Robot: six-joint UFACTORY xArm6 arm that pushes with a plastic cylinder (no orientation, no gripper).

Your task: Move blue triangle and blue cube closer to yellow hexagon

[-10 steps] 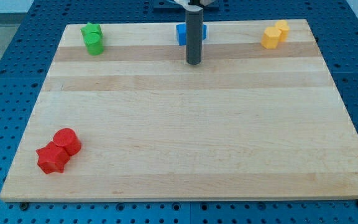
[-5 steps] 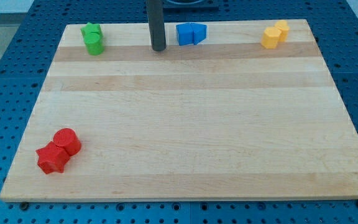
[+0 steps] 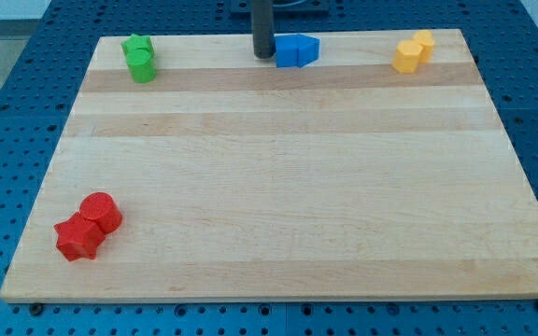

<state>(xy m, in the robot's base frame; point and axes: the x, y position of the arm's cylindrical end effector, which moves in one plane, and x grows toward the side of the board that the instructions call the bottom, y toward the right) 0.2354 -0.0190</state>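
My tip (image 3: 263, 56) sits at 12 o'clock on the wooden board (image 3: 278, 187), touching or just beside the blue cube (image 3: 289, 51) from its 9 o'clock side. There are no jaws here, just a plain dark rod, so nothing to spread or pinch. Blue triangle (image 3: 308, 49) is pressed against the cube's 3 o'clock side, the two forming one clump near the board's top edge. Yellow hexagon (image 3: 405, 58) lies well apart from the blue pair, toward 3 o'clock of them, near the 1 o'clock corner, touching a second yellow block (image 3: 423, 43) at its 1 o'clock; that block's shape is unclear. Two green blocks (image 3: 139, 58) are stacked close at the 11 o'clock corner, shapes hard to tell. Red cylinder (image 3: 100, 212) and red star-like block (image 3: 78, 237) touch at the 7 o'clock corner.
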